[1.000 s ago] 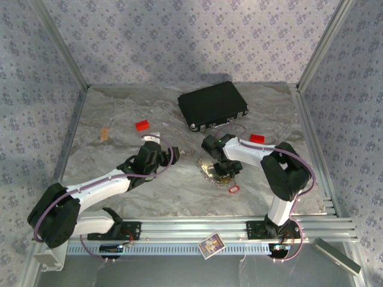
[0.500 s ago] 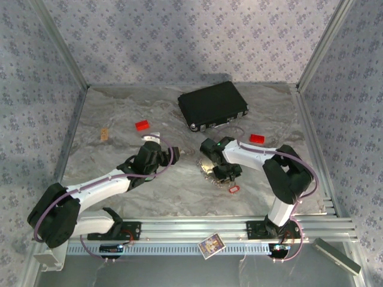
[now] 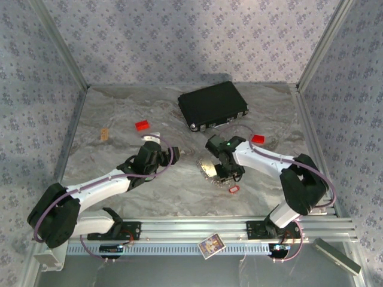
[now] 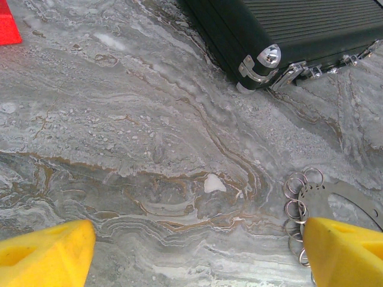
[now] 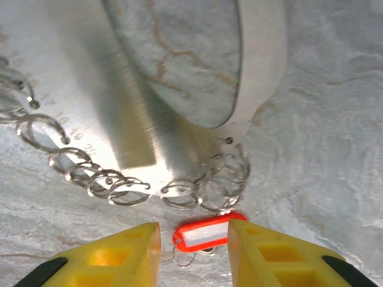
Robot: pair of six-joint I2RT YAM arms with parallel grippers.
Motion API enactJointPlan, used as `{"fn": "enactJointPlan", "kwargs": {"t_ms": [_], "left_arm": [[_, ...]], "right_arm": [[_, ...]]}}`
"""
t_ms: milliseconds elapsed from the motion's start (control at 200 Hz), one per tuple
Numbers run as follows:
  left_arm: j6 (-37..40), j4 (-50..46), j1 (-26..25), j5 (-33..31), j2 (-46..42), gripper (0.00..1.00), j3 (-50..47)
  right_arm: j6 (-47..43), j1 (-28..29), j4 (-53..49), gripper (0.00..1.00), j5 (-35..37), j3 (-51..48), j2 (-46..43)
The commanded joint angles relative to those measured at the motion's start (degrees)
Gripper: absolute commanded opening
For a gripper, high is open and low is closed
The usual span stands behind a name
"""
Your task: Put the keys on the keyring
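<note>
Swings out at the elbow since before, parks right gripper (image 5: 192,229) half-open beside the red key (image 5: 206,234), empty; might snag keyring (image 5: 90,89) loops closing.

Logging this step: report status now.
Left gripper open, hovering beside keyring. Right gripper open, beside red key at keyring's edge. Nothing in the way.

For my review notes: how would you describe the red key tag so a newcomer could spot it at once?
From the black case at the back of the table, come toward the near edge to the shiny keyring mid-table. The red key tag lies just beyond its near right edge. Unlike the solid red blocks farther back, it has a pale centre.
</note>
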Motion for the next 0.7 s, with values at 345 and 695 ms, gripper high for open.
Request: {"fn": "enactJointPlan", "kwargs": {"t_ms": [345, 695], "left_arm": [[0.4, 0.7, -0.4, -1.1, -2.9, 0.90, -1.5], [0.4, 0.8, -0.4, -1.1, -3.3, 0.90, -1.8]], "right_arm": [[-5.2, -0.4, -5.4, 0.36, 6.8, 6.2, 9.5], [-6.4, 0.2, -6.2, 0.34, 8.7, 8.8, 14.7]]}}
